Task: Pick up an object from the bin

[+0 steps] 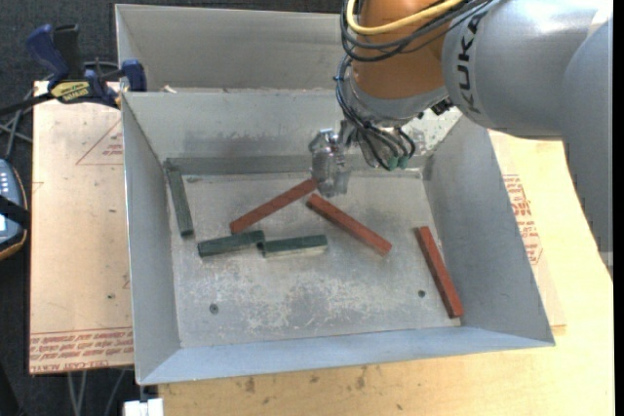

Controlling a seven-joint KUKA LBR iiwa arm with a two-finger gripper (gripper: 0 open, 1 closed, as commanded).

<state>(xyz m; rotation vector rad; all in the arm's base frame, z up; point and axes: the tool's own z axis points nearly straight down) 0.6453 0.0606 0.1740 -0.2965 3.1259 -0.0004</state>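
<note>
Nearest you, locate the red wall bar (439, 270) at the right. Mid-floor, two green bars (231, 244) (292, 246) lie end to end. Beyond them, the gripper (331, 178) hangs where the red long bar (276, 206) and red short bar (349, 224) converge; you cannot tell its opening.

The gripper (331, 176) hangs inside the grey bin (154, 170), perhaps touching the end of a slanted reddish-brown stick (273, 207). A second reddish stick (351, 225) lies just below-right of the gripper.

Front bin floor (312, 302) bare, two red bars (351, 224) block centre
</note>
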